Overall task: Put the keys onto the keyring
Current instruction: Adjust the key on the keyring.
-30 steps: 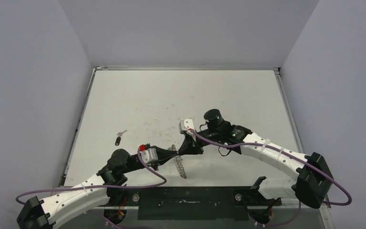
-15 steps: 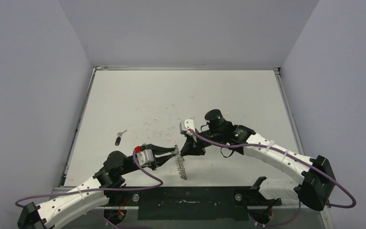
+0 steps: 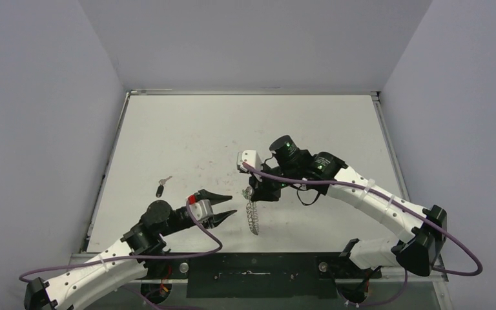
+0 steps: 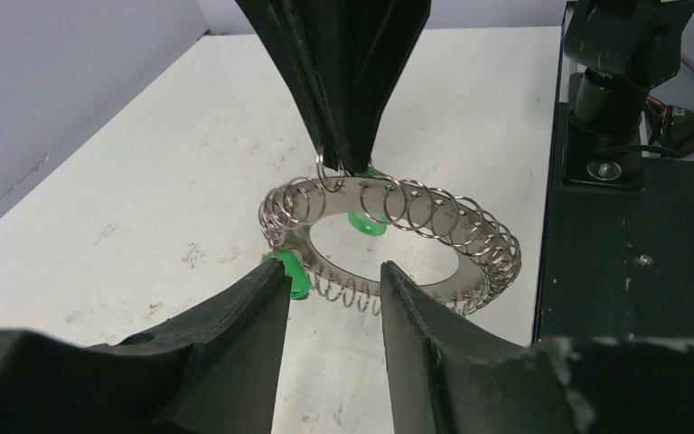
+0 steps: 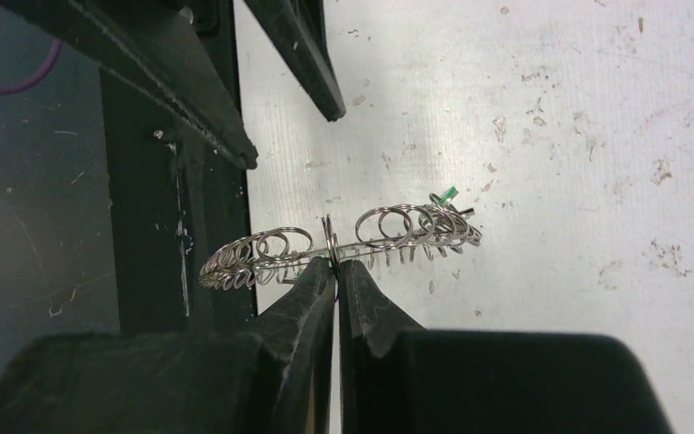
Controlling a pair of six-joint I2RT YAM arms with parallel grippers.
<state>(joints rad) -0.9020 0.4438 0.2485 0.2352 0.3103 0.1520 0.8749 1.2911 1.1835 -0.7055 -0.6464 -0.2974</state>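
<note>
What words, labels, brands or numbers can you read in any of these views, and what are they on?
None can be read in any view.
The keyring, the left gripper and the right gripper carry no print.
The table shows only stains and scuffs.
The black base plate shows only screws and scratches.

Robot lab test cell. A scuffed, stained white worktop [image 3: 187, 129] is boxed in on three sides by plain pale lilac-grey partition walls [image 3: 39, 97]. A black metal mounting rail [image 3: 252, 266] at the near edge carries two white-and-black robot arms [image 3: 374, 203], with purple cables [image 3: 212, 241] looping off them.
</note>
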